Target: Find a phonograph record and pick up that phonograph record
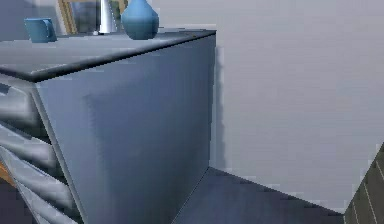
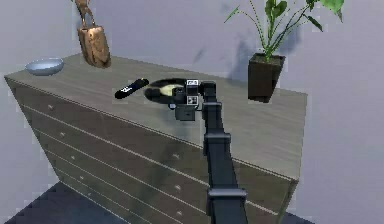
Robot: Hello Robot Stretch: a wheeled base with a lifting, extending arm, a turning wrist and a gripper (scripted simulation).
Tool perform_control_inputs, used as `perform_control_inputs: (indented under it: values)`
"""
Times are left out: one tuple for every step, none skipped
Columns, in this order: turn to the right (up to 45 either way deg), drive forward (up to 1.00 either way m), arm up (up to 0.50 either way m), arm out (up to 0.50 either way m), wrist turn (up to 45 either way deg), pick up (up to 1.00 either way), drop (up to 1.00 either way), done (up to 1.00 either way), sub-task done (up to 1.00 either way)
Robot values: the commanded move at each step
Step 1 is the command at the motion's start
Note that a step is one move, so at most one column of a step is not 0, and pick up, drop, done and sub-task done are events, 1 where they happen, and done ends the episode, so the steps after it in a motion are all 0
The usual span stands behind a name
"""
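Note:
A black disc with a pale yellow middle, the phonograph record (image 2: 158, 88), lies flat on the grey-brown dresser top (image 2: 260, 125) in the arm side view. The dark arm bar (image 2: 220, 160) rises from the bottom edge to the gripper (image 2: 176, 100), which is at the record's right rim. Two white marked squares sit just by it. With the record lying on the dresser at the gripper's far end, I cannot tell whether it holds anything.
On the same dresser stand a small black remote (image 2: 128, 89), a wooden statue (image 2: 94, 42), a pale bowl (image 2: 44, 67) and a potted plant (image 2: 266, 70). In the forward view a grey drawer unit (image 1: 130, 130) carries a blue vase (image 1: 140, 18) and blue cup (image 1: 40, 30); dark floor (image 1: 250, 205) lies beside it.

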Motion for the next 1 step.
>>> perform_control_inputs:
  values:
    - [0.0, 0.0, 0.0, 0.0, 0.0, 1.0, 0.0, 0.0, 0.0]
